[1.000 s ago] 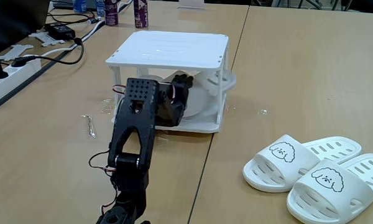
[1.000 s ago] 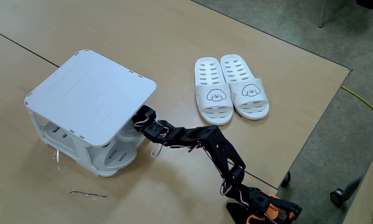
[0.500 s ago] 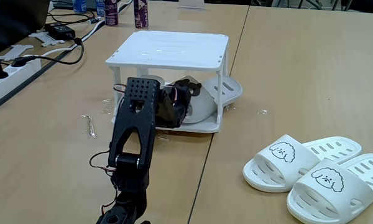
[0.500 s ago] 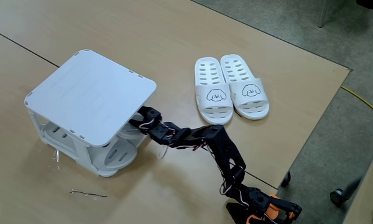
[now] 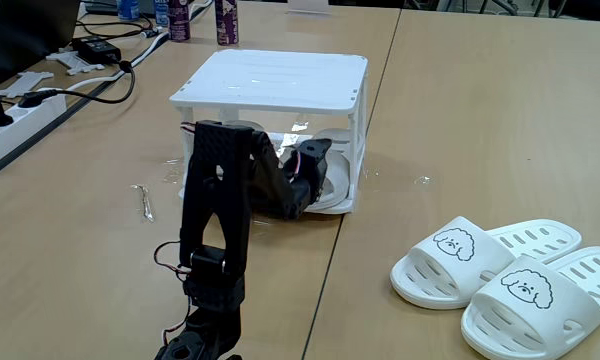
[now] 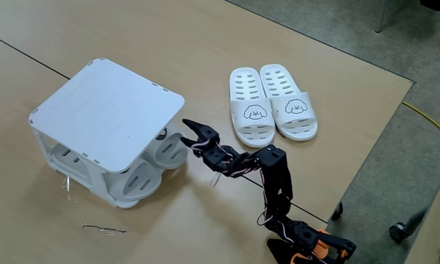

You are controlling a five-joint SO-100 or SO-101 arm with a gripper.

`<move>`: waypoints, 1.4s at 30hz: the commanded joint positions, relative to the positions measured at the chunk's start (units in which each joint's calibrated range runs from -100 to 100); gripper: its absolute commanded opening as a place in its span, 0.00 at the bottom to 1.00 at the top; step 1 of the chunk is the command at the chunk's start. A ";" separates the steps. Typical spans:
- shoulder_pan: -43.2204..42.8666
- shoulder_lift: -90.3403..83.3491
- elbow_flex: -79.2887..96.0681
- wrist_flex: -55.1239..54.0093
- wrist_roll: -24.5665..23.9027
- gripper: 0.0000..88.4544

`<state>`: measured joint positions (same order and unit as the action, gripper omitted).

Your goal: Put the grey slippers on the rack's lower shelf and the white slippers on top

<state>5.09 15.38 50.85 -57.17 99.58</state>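
A: Slippers nearest the camera — which pair?

B: The white slippers (image 5: 505,275), dog faces on the straps, side by side and touching on the table (image 5: 460,120), well to the right of the arm in a fixed view. In a fixed view from above they sit apart from the rack (image 6: 106,121), heels toward the table edge.

A: And the gripper?

B: The gripper (image 6: 191,130) hangs just outside the rack's open side, jaws partly open with nothing between them. In a fixed view from table height it (image 5: 315,160) sits right at the rack's front right post.

A: Where are the grey slippers?

B: The grey slippers (image 6: 152,163) lie on the lower shelf (image 5: 325,207), under the solid top. From above, both rounded ends poke out past the shelf edge, the nearer one just beside the fingertips. I can't tell whether they touch.

A: Farther back?

B: Cables (image 5: 100,70) and bottles (image 5: 225,20) at the far left of the table.
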 commanded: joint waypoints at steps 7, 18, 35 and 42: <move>-1.89 -39.24 28.85 -3.32 0.42 0.14; -1.15 -33.18 47.79 -10.22 0.42 0.01; 28.13 7.13 26.32 -36.19 0.42 0.27; 28.13 16.47 13.33 -35.58 0.42 0.32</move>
<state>32.96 29.32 69.36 -92.19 99.58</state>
